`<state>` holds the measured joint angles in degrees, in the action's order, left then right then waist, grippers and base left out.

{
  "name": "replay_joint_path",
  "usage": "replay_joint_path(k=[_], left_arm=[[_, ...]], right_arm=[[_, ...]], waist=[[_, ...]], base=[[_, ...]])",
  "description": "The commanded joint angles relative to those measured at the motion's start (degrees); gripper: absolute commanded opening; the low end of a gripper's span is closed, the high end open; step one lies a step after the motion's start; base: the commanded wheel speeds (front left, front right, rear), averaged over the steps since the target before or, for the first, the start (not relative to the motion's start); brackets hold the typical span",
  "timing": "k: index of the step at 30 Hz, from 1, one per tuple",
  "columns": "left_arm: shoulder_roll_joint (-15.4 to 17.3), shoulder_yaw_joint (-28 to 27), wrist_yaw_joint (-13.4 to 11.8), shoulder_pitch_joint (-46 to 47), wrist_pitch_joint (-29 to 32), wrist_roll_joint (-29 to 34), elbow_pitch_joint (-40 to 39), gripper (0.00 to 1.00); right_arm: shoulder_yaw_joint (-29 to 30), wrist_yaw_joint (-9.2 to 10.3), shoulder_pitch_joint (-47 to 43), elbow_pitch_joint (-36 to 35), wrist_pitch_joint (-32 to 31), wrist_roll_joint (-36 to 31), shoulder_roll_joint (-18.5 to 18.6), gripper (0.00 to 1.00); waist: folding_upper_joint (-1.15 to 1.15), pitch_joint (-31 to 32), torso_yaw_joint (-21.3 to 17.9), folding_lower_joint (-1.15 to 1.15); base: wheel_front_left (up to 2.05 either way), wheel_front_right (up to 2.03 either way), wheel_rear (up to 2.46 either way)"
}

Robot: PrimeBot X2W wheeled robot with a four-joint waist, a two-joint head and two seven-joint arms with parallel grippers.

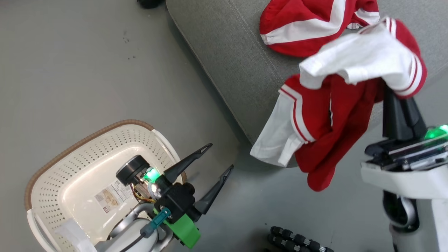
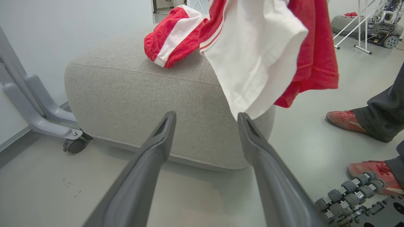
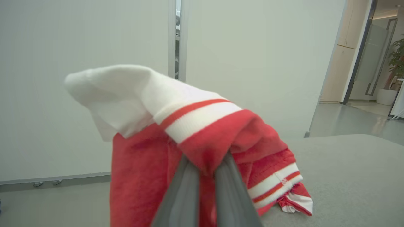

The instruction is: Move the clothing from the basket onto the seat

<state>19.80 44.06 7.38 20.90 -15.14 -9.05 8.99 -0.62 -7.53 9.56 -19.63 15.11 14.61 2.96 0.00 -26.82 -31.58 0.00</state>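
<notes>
Basket [image 1: 63, 168]: lower left of the head view, on the floor and well apart from the seat. We see no clothing in it. The sticker [image 1: 111, 199] lies on its bare bottom, though the left forearm covers part of the interior.
Left hand [image 1: 220, 156]: just right of the basket rim, fingers spread wide, holding nothing.
Seat [image 1: 227, 59]: upper middle to upper right of the head view, with bare grey top between its near edge and the clothing.
Second garment [image 1: 308, 24]: bunched at the top of the frame, resting on the seat.
Held garment [image 1: 329, 119]: right of centre, hanging at the seat's near corner. Its white panel and red tail droop past the edge toward the floor. We cannot tell whether it touches the cushion.
Right hand [image 1: 395, 101]: far right, fingers pressed together, pinching a gathered fold of the held garment beside its striped band.
Handling, in our judgement: light, soft and limp, not fragile. It is best gripped at a bunched fold or banded hem. The drape trails low, so it wants carrying well over the seat before release.
</notes>
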Motion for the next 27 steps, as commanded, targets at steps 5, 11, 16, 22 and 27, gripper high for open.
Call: replay_joint_path(k=[5,11,16,22,27], left_arm=[[2.87,-2.03,-0.7,1.64,0.01,1.11,-0.94,1.0],[5.47,-2.11,-1.61,3.56,0.86,3.54,-3.96,1.0],[6.11,-2.03,-1.75,5.78,2.11,4.66,-7.28,1.0],[6.28,-1.85,-2.24,6.73,2.69,4.89,-9.72,1.0],[6.17,-1.48,-2.46,7.24,2.71,5.02,-10.16,1.0]], right_arm=[[5.19,0.09,16.7,-0.37,0.07,0.05,3.89,0.0],[12.07,0.09,35.0,6.28,0.04,3.03,12.29,0.0],[16.19,0.1,44.73,13.95,0.04,2.52,21.26,0.0],[17.9,0.1,46.67,21.27,0.03,-0.68,26.69,0.0],[19.74,0.1,44.42,31.29,0.04,-3.03,26.22,0.0]], waist=[[0.0,-5.38,0.58,0.0],[0.0,-10.55,4.03,0.0],[0.0,-15.22,8.58,0.0],[0.0,-18.81,11.88,0.0],[0.0,-19.92,13.76,0.0]], base=[[0.0,0.0,0.0],[0.0,0.0,0.0],[0.0,0.0,0.0],[0.0,0.0,0.0],[0.0,0.0,0.0]])
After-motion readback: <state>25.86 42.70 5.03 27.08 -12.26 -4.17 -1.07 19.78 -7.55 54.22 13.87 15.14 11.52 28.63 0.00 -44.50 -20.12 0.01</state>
